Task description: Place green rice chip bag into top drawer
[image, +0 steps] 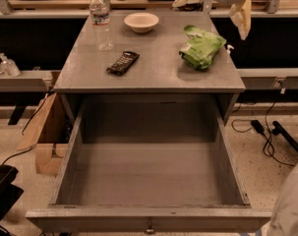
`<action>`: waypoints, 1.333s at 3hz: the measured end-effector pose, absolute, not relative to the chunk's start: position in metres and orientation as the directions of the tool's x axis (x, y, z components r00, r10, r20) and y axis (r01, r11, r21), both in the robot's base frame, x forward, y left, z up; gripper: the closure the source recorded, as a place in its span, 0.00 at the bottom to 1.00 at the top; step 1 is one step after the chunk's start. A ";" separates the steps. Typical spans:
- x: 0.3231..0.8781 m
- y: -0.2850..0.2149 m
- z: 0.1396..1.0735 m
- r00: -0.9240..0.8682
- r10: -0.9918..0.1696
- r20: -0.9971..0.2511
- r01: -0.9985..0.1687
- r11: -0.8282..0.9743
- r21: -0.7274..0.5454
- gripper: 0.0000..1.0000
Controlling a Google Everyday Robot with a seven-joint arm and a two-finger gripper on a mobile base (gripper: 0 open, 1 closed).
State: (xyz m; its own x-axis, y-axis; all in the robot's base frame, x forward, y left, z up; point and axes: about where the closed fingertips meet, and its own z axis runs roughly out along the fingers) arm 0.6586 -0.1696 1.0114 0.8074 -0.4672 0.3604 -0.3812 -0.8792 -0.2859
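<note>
The green rice chip bag (pixel 201 47), light green and wrinkly with white patches, lies on the right side of the grey cabinet top (pixel 153 75). The top drawer (pixel 222 151) is pulled fully out below it and is empty inside; its front board with a small metal knob (pixel 149 227) is at the bottom edge. My gripper (pixel 215 5) hangs above the far right edge of the cabinet top, behind and above the bag and clear of it. Its two cream fingers (pixel 243 14) are spread wide apart and hold nothing.
On the cabinet top stand a water bottle (pixel 101 21) and a white bowl (pixel 141 21), and a flat black snack packet (pixel 123 62) lies left of centre. A cardboard box (pixel 43 141) stands left of the drawer. Cables (pixel 266 132) lie on the floor to the right. Part of my white body (pixel 291 205) is at bottom right.
</note>
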 end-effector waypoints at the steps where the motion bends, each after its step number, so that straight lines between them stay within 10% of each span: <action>1: 0.705 -0.179 0.987 0.766 -0.445 0.463 -0.396 -0.895 -0.205 0.00; 4: 0.783 -0.227 0.918 0.770 -0.396 0.500 -0.412 -0.907 -0.085 0.00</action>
State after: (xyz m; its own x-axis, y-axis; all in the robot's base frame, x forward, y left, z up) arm 0.7829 -0.2265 0.9183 0.7701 -0.3961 0.5000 -0.4116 -0.9074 -0.0849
